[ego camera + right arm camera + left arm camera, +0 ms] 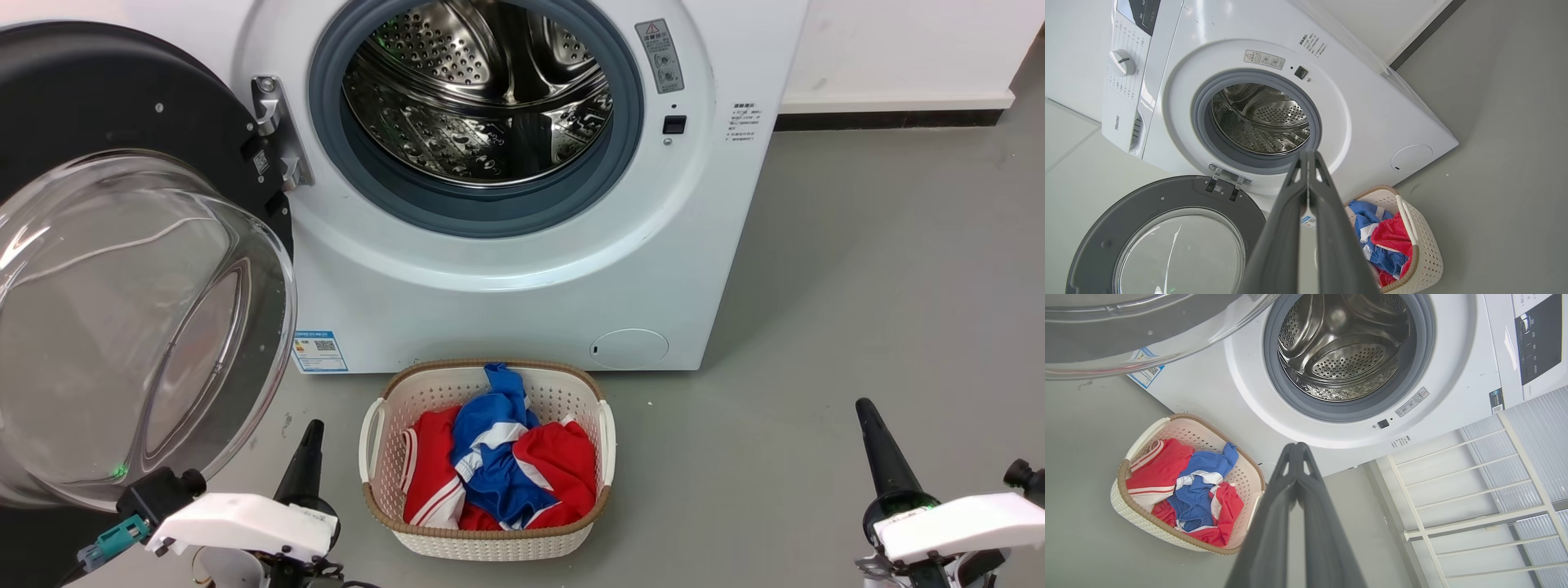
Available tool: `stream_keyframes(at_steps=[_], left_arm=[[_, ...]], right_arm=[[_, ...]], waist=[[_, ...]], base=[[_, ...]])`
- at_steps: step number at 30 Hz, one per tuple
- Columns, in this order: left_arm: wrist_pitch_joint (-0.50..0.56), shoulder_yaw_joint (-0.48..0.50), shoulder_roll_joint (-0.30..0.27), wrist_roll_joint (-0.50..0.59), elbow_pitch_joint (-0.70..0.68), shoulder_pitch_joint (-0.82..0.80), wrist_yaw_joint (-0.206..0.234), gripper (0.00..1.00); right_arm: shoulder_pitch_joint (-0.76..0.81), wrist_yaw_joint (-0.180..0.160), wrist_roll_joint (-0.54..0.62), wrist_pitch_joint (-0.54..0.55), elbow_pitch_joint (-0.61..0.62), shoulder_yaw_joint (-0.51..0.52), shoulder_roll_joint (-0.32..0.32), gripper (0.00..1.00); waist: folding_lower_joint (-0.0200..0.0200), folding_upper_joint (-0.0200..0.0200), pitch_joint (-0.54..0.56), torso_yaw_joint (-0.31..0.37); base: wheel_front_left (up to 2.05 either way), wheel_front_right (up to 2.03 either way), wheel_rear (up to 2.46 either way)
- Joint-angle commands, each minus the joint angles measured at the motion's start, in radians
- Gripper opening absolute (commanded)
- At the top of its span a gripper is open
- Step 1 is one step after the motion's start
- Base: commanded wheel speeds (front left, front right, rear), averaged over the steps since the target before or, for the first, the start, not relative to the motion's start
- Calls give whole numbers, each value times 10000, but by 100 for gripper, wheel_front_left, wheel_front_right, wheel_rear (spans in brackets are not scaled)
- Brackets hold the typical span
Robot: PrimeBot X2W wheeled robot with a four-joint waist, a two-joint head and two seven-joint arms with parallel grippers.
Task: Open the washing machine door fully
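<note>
The washing machine door (122,269) hangs swung wide to the left on its hinge (273,131), its clear glass bowl bulging toward me; in the right wrist view the door (1167,241) lies flat out beside the machine. The steel drum opening (478,90) stands uncovered. My left gripper (309,437) is low at the left, shut and empty, just right of the door's lower rim and apart from it; its tips (1298,446) meet. My right gripper (867,408) is low at the right, shut on nothing, far from the door; its tips (1308,153) are pressed together.
A white laundry basket (486,539) with red and blue clothes sits on the grey floor in front of the machine, between my two arms. A white wall with a dark skirting (890,118) runs right of the machine. A white rack (1474,490) stands beside it.
</note>
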State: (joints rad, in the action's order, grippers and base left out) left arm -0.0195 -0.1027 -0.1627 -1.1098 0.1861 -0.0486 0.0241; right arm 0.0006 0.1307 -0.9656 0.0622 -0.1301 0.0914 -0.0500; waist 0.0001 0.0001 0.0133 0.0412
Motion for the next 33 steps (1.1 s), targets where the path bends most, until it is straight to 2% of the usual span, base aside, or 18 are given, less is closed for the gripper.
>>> stream_keyframes(at_steps=[1,33], left_arm=[[75,156,28,-303,-48,-286,-132,0],[681,1143,552,-2849,281,-492,-893,0]], right_arm=[[-251,1,-383,37,16,35,-11,0],[-739,1,-3566,300,-599,143,-7,0]], waist=[[-1,-1,-4,-11],[-1,-1,-76,-191]], base=[[0,0,0],[0,0,0]])
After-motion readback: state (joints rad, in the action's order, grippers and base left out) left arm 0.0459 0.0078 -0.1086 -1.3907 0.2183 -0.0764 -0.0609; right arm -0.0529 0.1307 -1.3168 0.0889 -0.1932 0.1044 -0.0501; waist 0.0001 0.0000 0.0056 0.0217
